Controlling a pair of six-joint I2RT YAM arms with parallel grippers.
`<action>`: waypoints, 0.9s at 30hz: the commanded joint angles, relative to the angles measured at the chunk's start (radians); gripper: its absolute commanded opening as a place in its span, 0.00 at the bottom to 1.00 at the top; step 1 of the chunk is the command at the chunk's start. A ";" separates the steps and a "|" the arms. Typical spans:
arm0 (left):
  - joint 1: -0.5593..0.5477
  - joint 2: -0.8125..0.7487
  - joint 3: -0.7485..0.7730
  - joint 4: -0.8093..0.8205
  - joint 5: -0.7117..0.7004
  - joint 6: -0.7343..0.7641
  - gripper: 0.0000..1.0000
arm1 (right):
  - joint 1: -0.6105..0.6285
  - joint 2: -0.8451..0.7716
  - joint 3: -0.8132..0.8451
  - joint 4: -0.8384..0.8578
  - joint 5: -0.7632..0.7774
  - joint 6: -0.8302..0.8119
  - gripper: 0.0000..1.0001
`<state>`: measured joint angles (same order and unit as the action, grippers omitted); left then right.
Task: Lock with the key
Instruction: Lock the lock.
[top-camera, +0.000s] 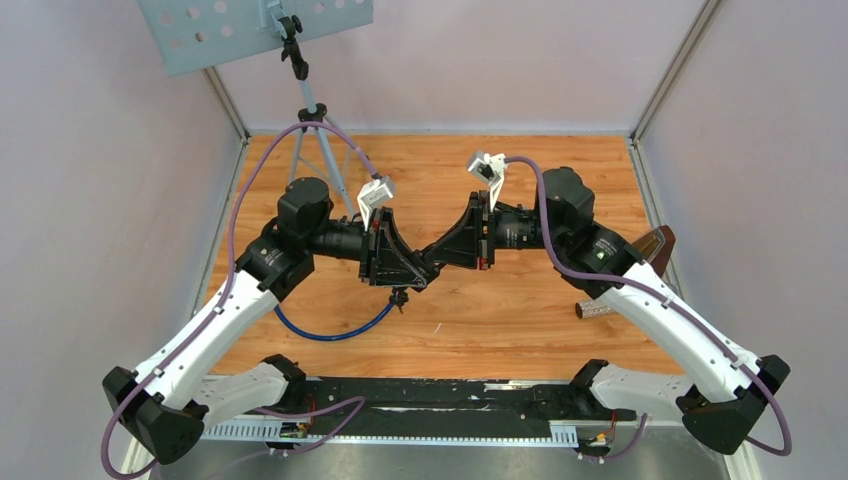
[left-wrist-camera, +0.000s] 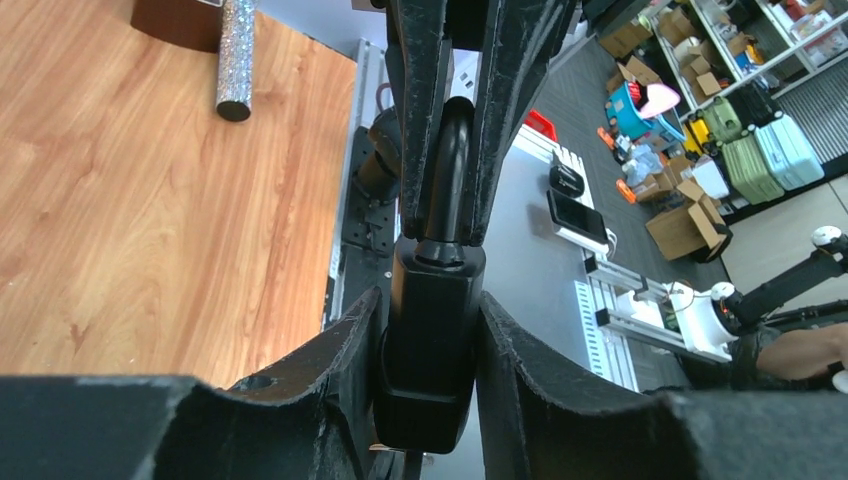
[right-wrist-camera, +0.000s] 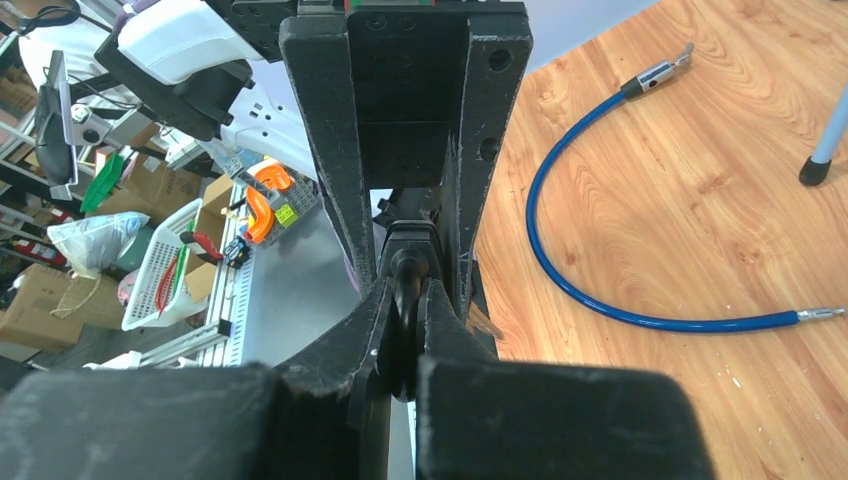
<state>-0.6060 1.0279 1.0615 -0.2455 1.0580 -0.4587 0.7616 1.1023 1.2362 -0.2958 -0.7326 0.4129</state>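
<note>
The two arms meet mid-frame in the top view above the wooden surface (top-camera: 520, 320), with the black lock (left-wrist-camera: 428, 350) held up between them. The left pincer (left-wrist-camera: 430, 305) is part-closed, both fingers pressed against the lock's body, and the right pincer (right-wrist-camera: 407, 300) is squeezed nearly shut on the curved bar (left-wrist-camera: 448, 160) rising from it. A blue cable (right-wrist-camera: 560, 270) lies on the surface, right of the right wrist view.

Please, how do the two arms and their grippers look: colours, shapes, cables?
The left arm and right arm have long white links with black joints and bases. A purple cable runs along each. The left gripper and right gripper are black, with wedge-shaped fingers; each wrist bears a small white camera.
</note>
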 joint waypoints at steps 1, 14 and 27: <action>0.000 0.000 0.006 0.041 0.024 -0.001 0.44 | -0.005 0.016 0.076 0.103 -0.070 0.019 0.00; 0.000 0.011 0.003 0.048 0.014 0.003 0.19 | -0.005 0.039 0.072 0.100 -0.068 0.025 0.00; 0.002 -0.070 -0.004 0.188 -0.280 -0.247 0.00 | -0.005 -0.140 -0.180 0.336 0.264 0.144 0.81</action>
<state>-0.6060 1.0306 1.0447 -0.1951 0.9169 -0.5938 0.7567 1.0683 1.1625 -0.1478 -0.6456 0.4976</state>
